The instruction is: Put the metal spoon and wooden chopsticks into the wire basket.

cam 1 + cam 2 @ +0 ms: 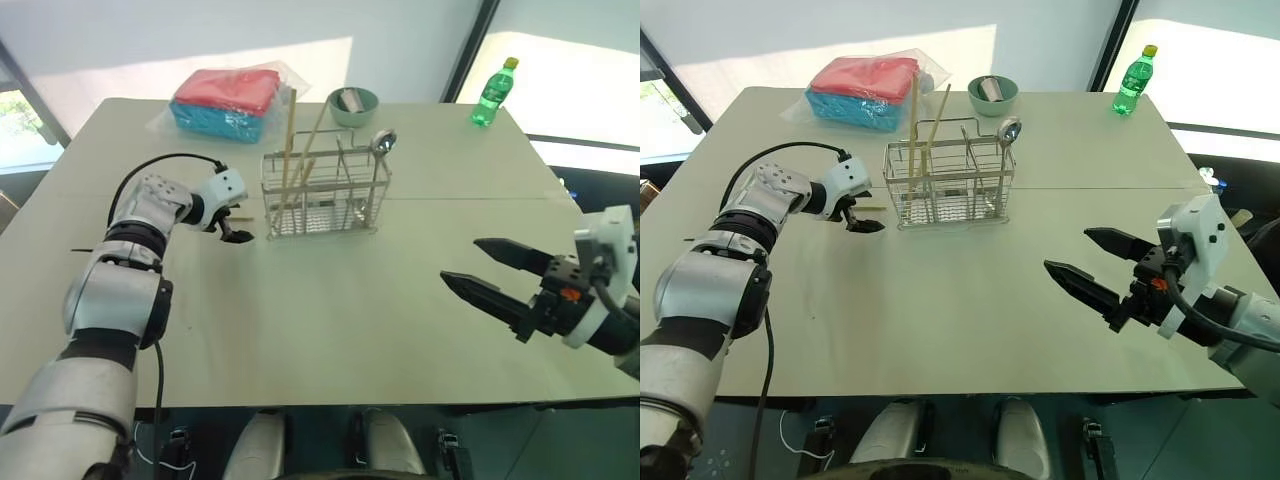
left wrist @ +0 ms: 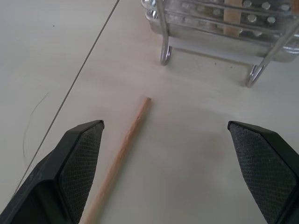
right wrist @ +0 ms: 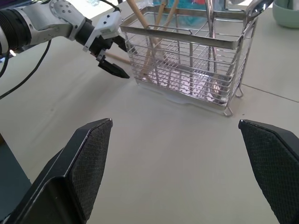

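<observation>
Table: pale tabletop (image 1: 330, 310) under bright light, a thin seam crossing it by the back of the rack.
Wire basket: the wire basket (image 1: 325, 190) stands upright near the middle of the table, handle raised, compartments side by side.
Chopsticks in basket: and there they are, wooden chopsticks (image 1: 290, 150) leaning out of the compartments at the robot's left end, tips poking well above the rim.
Loose chopstick: one stick (image 2: 119, 156) lies flat on the table just beside the basket's left end, one tip near the basket's foot, apart from it.
Metal spoon: the metal spoon (image 1: 381, 145) is up in the basket's right-hand end, bowl on top, handle down inside the wires.
Left gripper: the left gripper (image 1: 238, 234) hangs low beside the basket, pointing down at the table, jaws spread wide, nothing between them; the loose stick lies close by one finger (image 2: 77, 163), and whether they touch I can't quite call.
Right gripper: the right gripper (image 1: 490, 270) hovers well off to the right and nearer the robot, pointing roughly level toward the basket, jaws wide apart and empty.
Behind the basket: small green bowl (image 1: 353, 105), a bagged red and blue bundle (image 1: 228, 100), and a green bottle (image 1: 494, 93) at the far right corner.
</observation>
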